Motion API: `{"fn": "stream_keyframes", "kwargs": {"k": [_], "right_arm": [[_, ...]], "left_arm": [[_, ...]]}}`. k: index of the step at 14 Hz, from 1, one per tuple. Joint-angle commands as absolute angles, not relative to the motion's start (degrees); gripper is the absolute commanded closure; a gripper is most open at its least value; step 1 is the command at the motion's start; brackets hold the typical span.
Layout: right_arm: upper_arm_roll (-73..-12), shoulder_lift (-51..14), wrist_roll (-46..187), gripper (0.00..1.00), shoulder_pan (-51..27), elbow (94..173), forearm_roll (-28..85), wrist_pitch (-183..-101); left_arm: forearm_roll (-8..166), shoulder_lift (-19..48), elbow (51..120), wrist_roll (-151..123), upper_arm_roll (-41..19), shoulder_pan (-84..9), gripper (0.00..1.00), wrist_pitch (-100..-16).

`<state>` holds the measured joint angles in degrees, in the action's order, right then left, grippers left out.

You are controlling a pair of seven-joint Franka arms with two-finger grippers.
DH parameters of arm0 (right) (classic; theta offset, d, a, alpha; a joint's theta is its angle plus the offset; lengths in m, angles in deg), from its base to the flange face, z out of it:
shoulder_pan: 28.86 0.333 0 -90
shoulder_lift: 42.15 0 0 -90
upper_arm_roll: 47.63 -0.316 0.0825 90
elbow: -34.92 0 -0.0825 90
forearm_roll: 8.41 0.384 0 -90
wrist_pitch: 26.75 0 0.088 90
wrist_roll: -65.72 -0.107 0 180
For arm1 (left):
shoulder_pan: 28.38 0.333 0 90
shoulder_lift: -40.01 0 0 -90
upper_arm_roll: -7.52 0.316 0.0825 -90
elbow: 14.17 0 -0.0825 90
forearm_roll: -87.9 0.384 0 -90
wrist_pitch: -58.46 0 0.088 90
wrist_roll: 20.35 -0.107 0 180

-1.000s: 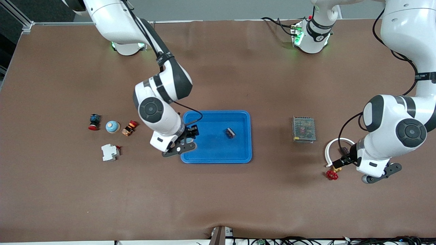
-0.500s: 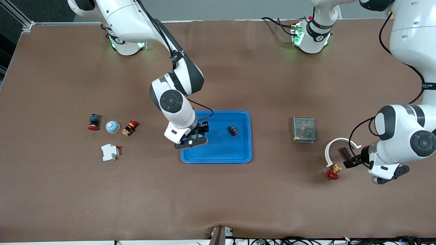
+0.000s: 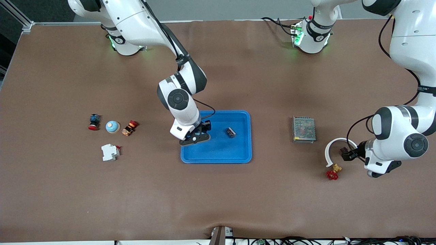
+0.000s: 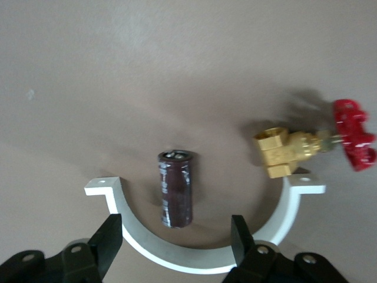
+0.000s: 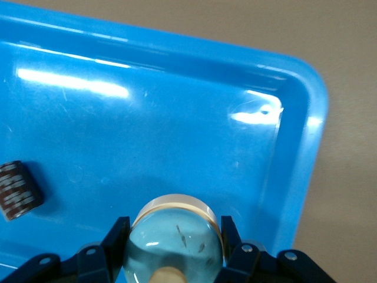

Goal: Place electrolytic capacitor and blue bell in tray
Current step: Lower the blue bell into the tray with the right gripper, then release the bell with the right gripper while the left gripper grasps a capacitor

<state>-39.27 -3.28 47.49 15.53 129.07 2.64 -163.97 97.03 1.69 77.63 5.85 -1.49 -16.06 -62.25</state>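
In the right wrist view, my right gripper point(image 5: 174, 231) is shut on a blue bell point(image 5: 177, 239), a pale-blue dome with a cream rim. In the front view this gripper point(image 3: 203, 131) hangs over the bright-blue tray point(image 3: 218, 151), over its end toward the right arm's end of the table. A second blue bell point(image 3: 112, 127) sits on the table outside the tray. The electrolytic capacitor point(image 4: 175, 188), a dark brown cylinder, lies inside a white half-ring bracket point(image 4: 177, 256). My left gripper point(image 4: 175, 239) is open just above it, one finger on each side and not touching. In the front view the left gripper point(image 3: 344, 153) hides it.
A small dark ribbed part point(image 3: 231, 132) lies in the tray point(image 5: 147, 130). A brass valve with a red handwheel point(image 3: 332, 173) sits beside the bracket point(image 3: 328, 149). A grey mesh box point(image 3: 304, 129) stands between tray and bracket. A white breaker point(image 3: 110, 152) and two red-capped switches point(image 3: 93, 121) point(image 3: 130, 128) flank the second bell.
My right gripper carried its bell from the tray's rim to over the tray floor. My left gripper shifted over the capacitor inside the bracket, and its fingers narrowed a little.
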Motion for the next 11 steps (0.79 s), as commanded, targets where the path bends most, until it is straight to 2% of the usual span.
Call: {"fn": "stream_keyframes", "kwargs": {"k": [1,3,8,10,11], "right_arm": [[-38.84,-2.78,45.5,0.58,17.36,131.68,1.7,-168.16],[-38.84,-2.08,45.42,0.58,17.63,131.68,1.7,-168.43],[-38.84,-0.5,45.42,0.55,18.68,132.3,1.7,-170.72],[-38.84,-0.32,45.42,0.5,18.69,132.3,1.7,-170.72],[-38.84,-0.32,45.5,0.31,18.69,132.21,1.7,-170.72]], "left_arm": [[98.1,1.34,78.81,5.23,-2.06,-14.41,0.18,-63.88],[98.1,0.81,79.95,5.23,-2.06,-13.97,0.18,-66.07],[98.01,-0.15,80.57,5.32,-2.06,-14.32,0.29,-68.37],[98.01,-0.42,80.57,5.32,-2.06,-14.23,0.3,-68.72],[98.01,-0.42,80.57,5.32,-2.06,-14.23,0.3,-68.72]]}}
